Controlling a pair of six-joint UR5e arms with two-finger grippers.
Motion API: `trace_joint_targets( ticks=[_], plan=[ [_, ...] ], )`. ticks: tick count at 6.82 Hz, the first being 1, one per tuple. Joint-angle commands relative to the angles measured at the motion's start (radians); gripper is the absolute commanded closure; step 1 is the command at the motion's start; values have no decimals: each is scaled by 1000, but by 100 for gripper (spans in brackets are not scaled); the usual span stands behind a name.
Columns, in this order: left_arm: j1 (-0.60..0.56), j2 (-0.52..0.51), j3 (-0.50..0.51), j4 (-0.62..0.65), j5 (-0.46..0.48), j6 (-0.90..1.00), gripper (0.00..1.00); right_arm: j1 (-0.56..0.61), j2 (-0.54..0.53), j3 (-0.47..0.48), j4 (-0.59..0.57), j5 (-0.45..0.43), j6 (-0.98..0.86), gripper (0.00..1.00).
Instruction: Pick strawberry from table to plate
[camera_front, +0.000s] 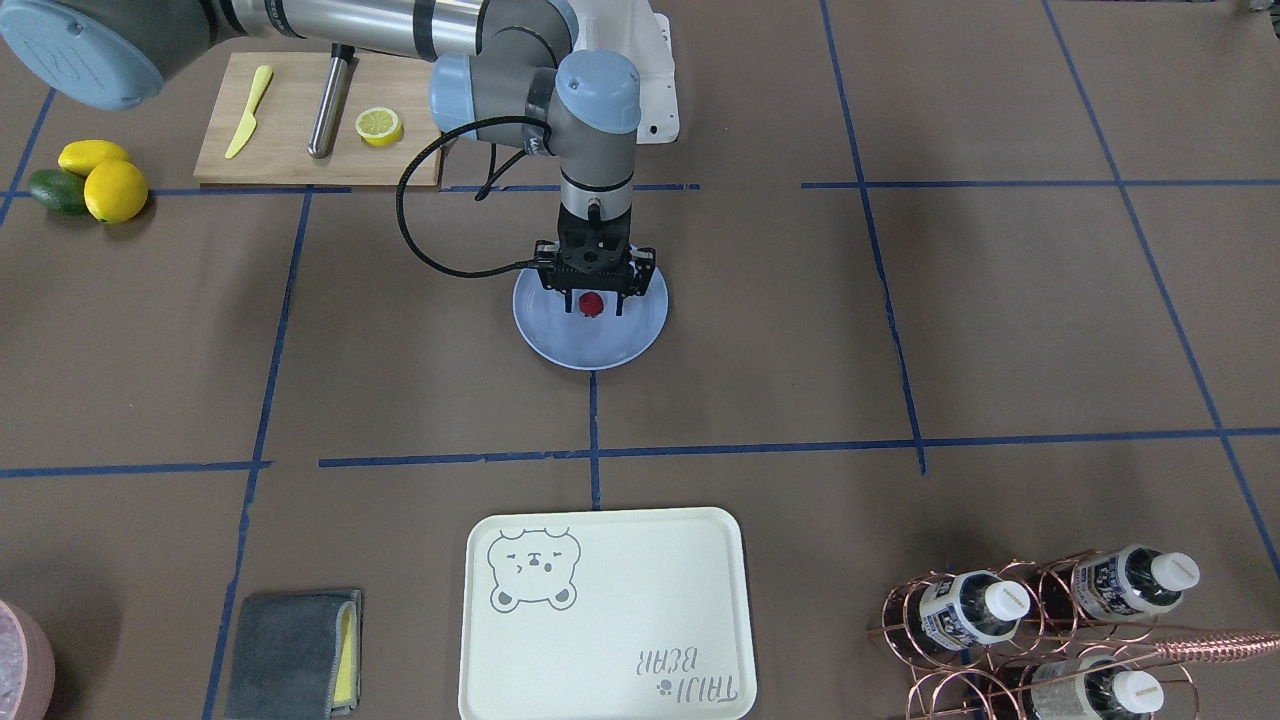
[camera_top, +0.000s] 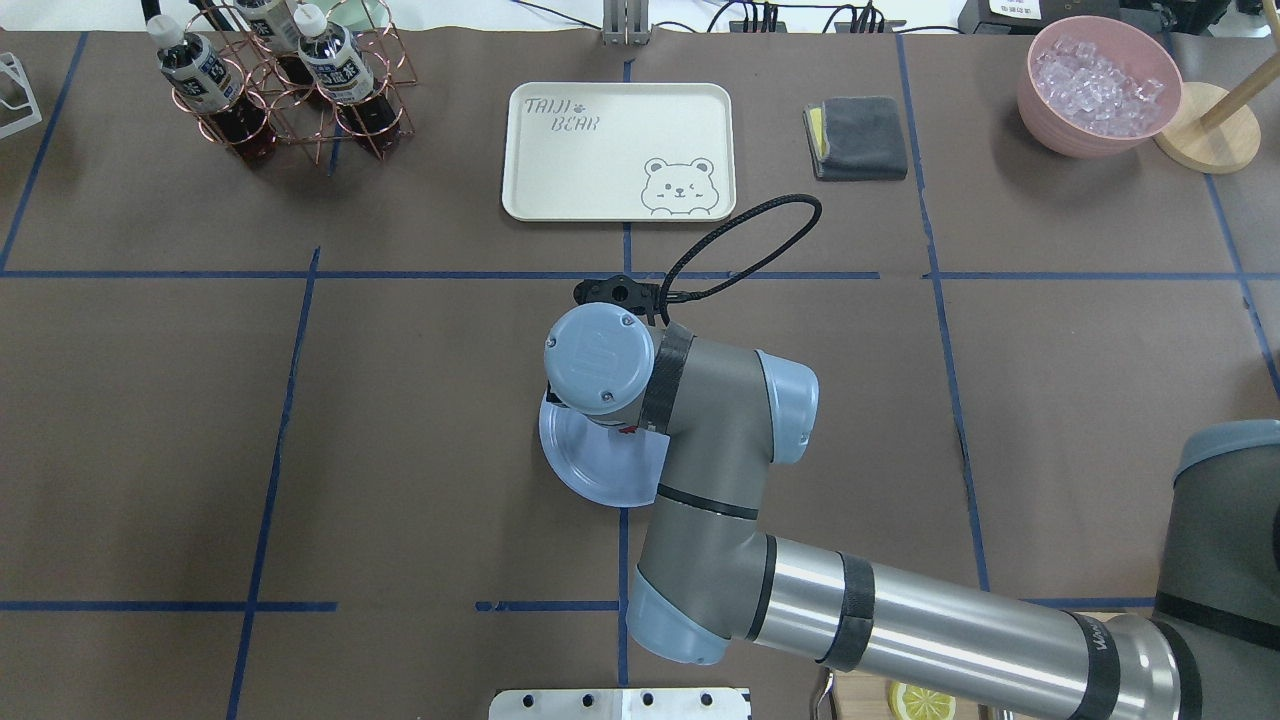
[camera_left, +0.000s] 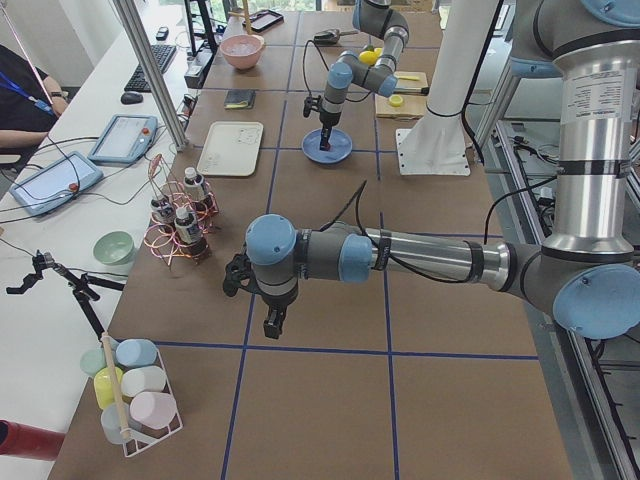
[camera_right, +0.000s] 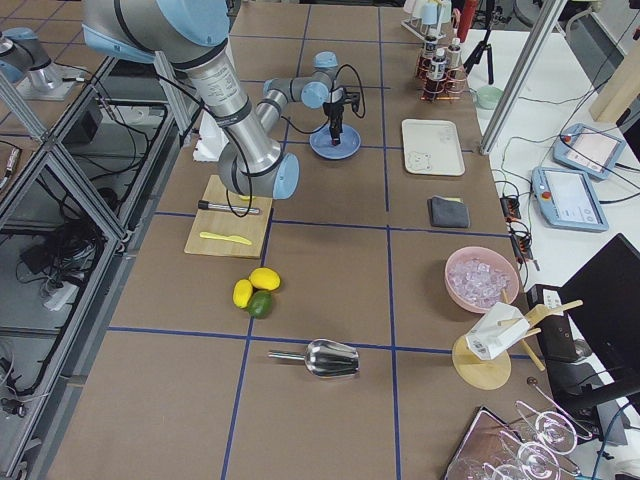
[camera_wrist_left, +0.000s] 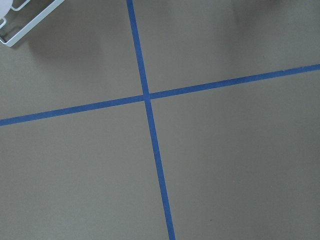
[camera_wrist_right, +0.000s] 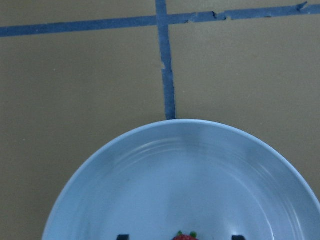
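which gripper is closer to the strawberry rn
Right. The right gripper hangs straight over the strawberry, with an open finger on each side, above the light blue plate. The left gripper hangs far along the table, well away from the plate.

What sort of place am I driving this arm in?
Most likely a robotics lab cell, not a kitchen: the table is papered and gridded with blue tape, a teach pendant lies on a side desk, and an aluminium post stands beside it.
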Motion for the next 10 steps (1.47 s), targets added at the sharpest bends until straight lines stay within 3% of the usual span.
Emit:
trace_joint_targets(
  ticks=[1, 3, 6, 8, 10],
  plan=[
    [0, 0, 0, 0, 0, 0, 0, 36, -7, 128, -128, 12, -49, 0],
    [0, -13, 3, 3, 3, 0, 0, 232, -90, 231, -178, 195, -283, 0],
    [0, 2, 15, 8, 17, 1, 0, 618, -357, 282, -170, 407, -879, 0],
    [0, 4, 9, 10, 35, 1, 0, 823, -550, 283, -170, 473, -1104, 0],
    [0, 4, 9, 10, 35, 1, 0, 965, -747, 274, -158, 451, -1281, 0]
  ],
)
